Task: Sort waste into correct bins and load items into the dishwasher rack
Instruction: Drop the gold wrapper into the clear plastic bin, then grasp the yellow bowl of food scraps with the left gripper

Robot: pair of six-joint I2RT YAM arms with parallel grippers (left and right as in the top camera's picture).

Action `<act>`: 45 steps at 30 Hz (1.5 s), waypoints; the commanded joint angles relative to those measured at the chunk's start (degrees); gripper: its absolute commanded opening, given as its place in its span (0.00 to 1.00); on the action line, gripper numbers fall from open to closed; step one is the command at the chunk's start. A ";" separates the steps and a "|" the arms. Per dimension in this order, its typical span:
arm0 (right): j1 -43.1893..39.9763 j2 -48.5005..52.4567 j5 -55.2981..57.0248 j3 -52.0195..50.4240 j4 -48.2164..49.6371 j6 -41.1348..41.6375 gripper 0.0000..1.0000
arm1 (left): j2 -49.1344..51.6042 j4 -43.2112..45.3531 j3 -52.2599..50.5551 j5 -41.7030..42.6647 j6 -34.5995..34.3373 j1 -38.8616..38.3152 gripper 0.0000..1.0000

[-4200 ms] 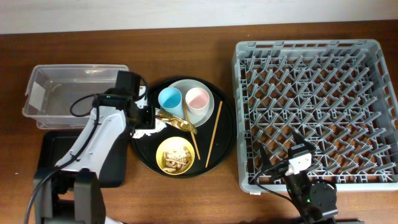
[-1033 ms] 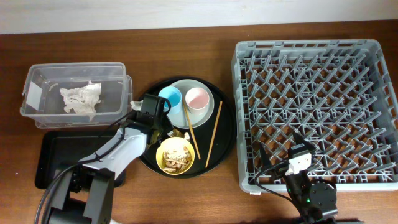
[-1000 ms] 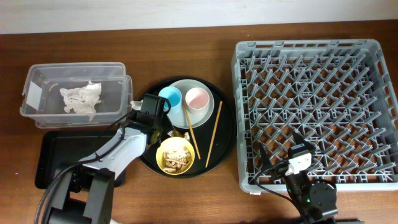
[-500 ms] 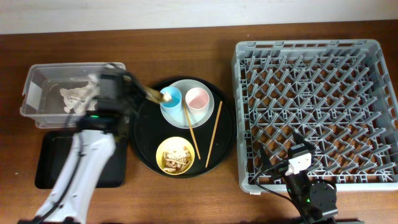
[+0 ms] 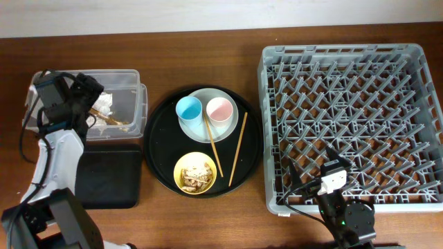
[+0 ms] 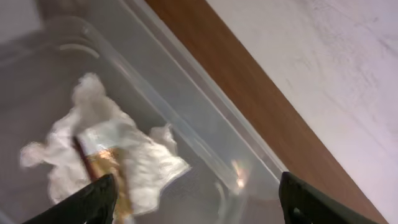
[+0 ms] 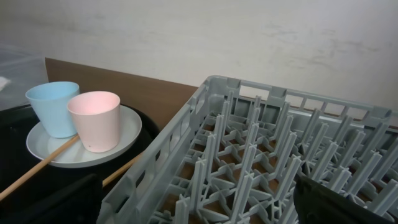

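Observation:
My left gripper [image 5: 88,104] [image 6: 196,193] is open and empty above the clear tub [image 5: 131,76]. In the tub lies the white tissue [image 5: 104,104] [image 6: 146,155] with the gold foil wrapper [image 5: 115,123] [image 6: 102,165] on it. The light-blue cup [image 5: 189,109] and pink cup [image 5: 219,109] stand on the pale plate [image 5: 205,94]. The yellow bowl [image 5: 178,166] holds food scraps [image 5: 196,173]. Two chopsticks [image 5: 213,146] [image 5: 239,149] lie beside it. My right gripper [image 5: 313,171] [image 7: 199,199] is open and empty over the front edge of the grey rack [image 5: 353,117] [image 7: 249,124].
The cups, plate, bowl and chopsticks sit on a large round black tray [image 5: 156,152]. The shallow black rectangular tray [image 5: 104,183] lies in front of the tub. The right wrist view shows the blue cup [image 7: 55,106] and pink cup [image 7: 94,118] to the rack's left.
My left gripper carried the gold wrapper from the round tray to the tub and let it go onto the tissue. The right arm has not moved.

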 commanded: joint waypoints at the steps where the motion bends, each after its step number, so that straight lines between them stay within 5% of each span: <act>1: -0.37 -0.35 -0.11 -0.31 -0.26 0.07 0.98 | -7.69 -5.75 3.34 18.47 2.99 -0.87 0.77; 4: -0.37 -0.35 -0.11 -0.31 -0.26 0.07 0.98 | -15.78 -28.04 3.32 29.97 4.46 -7.54 0.67; 6: -0.37 -0.35 -0.11 -0.31 -0.24 0.07 0.98 | -16.70 -43.98 3.30 28.22 13.27 -19.71 0.09; 8: -0.37 -0.35 -0.11 -0.31 -0.24 0.07 0.98 | -16.68 -48.30 3.26 22.67 13.49 -27.12 0.02; 12: -0.37 -0.35 -0.11 -0.31 -0.26 0.07 0.98 | -16.63 -48.92 2.78 2.56 9.11 -48.46 0.04; 14: -0.37 -0.35 -0.11 -0.31 -0.26 0.07 0.98 | -16.02 -48.78 2.73 -5.79 7.17 -56.19 0.15; 17: -0.37 -0.35 -0.11 -0.31 -0.26 0.07 0.99 | -11.80 -47.34 2.71 -8.46 6.56 -64.70 0.24; 25: -0.37 -0.35 -0.13 -0.31 -0.24 0.07 0.98 | 0.50 -47.32 2.71 -12.46 6.58 -65.40 0.24; 37: -0.37 -0.35 -0.11 -0.31 -0.26 0.07 0.98 | 1.31 -38.97 -5.86 -14.21 5.25 -65.40 0.24; 45: -0.37 -0.33 -0.11 -0.31 -0.26 0.07 0.98 | 1.31 -36.68 -5.86 -15.85 5.25 -65.40 0.02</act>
